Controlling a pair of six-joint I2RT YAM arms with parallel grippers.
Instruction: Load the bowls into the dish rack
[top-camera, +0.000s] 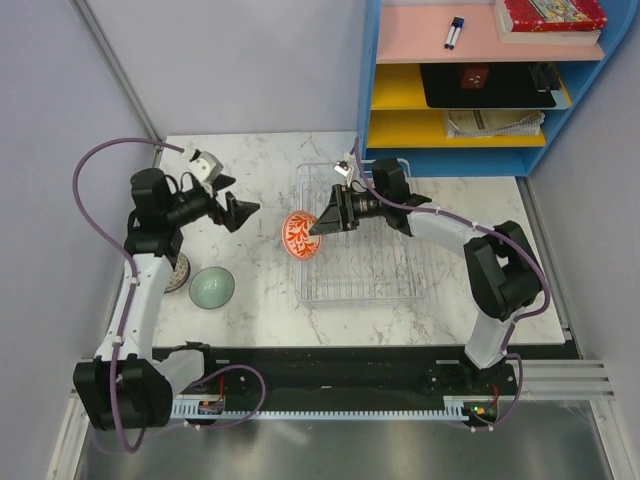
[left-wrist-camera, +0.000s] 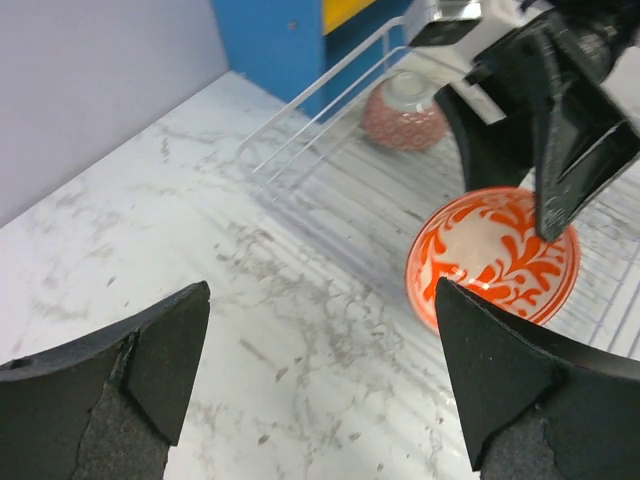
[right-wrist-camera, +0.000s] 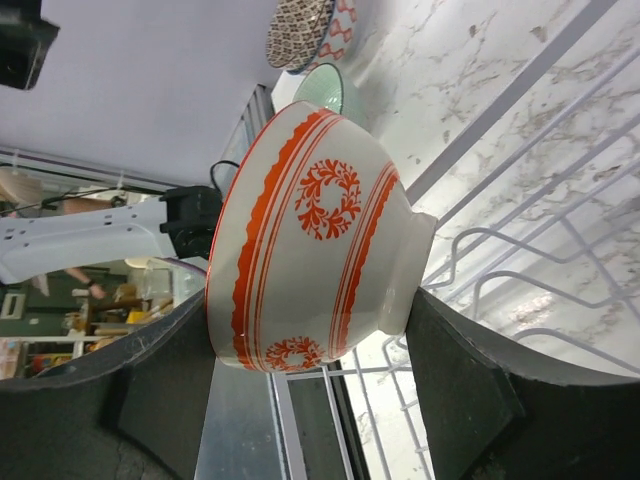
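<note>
Clamped in right gripper (top-camera: 322, 222): red-and-white bowl (right-wrist-camera: 310, 240), tipped on its side at dish rack's (top-camera: 360, 298) left rim; contact with the wire unclear. Spread wide, holding nothing: left gripper (left-wrist-camera: 320, 330), left of rack. Tucked in rack's far corner, cut off by right gripper: red-patterned bowl (left-wrist-camera: 405, 110), upside down. Left of rack on white marble tabletop (top-camera: 260, 160): pale green bowl (top-camera: 212, 288); beside it, mostly under left arm, patterned bowls (top-camera: 178, 272), count unclear. Beyond rack: blue shelf unit (top-camera: 375, 100).
</note>
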